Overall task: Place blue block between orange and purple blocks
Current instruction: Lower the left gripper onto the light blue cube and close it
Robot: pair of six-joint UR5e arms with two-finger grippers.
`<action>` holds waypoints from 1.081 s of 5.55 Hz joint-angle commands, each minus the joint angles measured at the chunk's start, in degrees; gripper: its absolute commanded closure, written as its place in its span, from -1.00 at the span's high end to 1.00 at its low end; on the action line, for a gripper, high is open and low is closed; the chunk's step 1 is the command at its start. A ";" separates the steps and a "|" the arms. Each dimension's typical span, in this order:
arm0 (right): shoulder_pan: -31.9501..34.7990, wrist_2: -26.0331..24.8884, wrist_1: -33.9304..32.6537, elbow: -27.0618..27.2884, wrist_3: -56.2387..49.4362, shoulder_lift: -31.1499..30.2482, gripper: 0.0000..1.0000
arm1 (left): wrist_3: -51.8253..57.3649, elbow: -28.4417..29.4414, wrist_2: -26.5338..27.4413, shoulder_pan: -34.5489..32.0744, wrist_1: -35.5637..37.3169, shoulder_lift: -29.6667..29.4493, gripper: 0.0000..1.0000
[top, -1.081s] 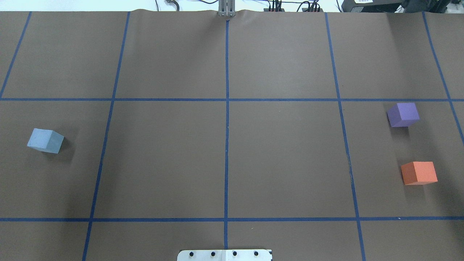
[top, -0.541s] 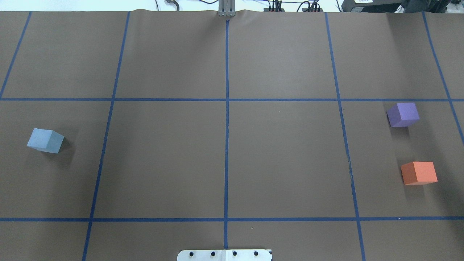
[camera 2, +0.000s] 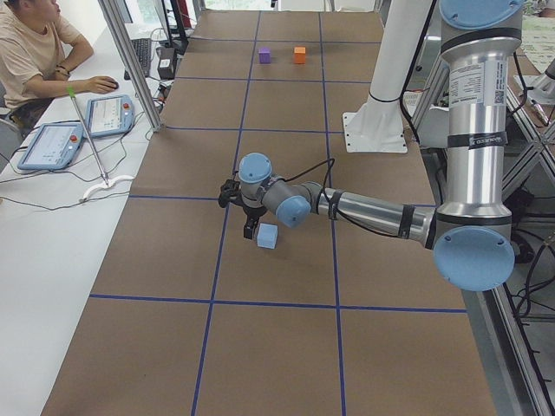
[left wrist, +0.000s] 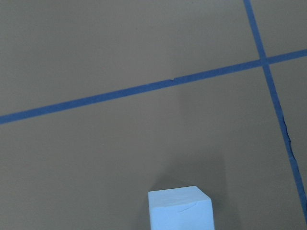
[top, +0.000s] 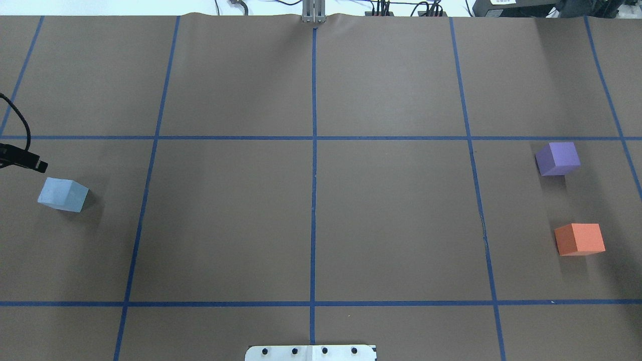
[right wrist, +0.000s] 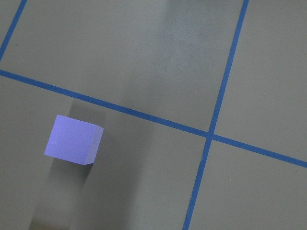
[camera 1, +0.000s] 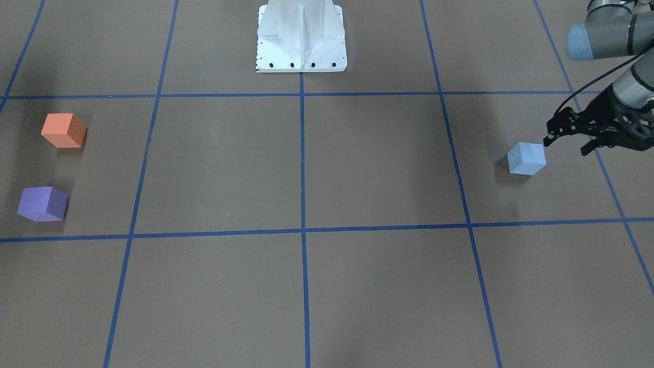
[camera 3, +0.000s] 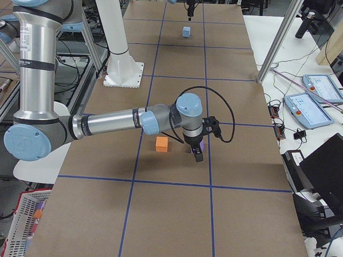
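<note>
Left arm outstretched low beside blue block

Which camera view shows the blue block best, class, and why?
The exterior front-facing view: the blue block shows whole, three faces clear, with the left gripper beside it. Overhead shows it whole too, near the edge. The side views show it small; the left wrist camera crops its bottom; the right wrist camera misses it.
</note>
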 commanded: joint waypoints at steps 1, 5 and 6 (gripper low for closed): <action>0.00 -0.05 0.04 -0.18 0.00 -0.05 1.00 | -7.15 0.47 5.42 6.56 0.11 -0.31 1.00; 0.00 -0.05 0.04 -0.45 -0.08 -0.40 1.00 | -6.39 3.73 7.47 10.18 0.11 -1.28 0.99; 0.00 -0.05 0.04 -0.53 -0.08 -0.40 1.00 | -6.31 3.73 7.47 10.63 0.02 -1.28 0.91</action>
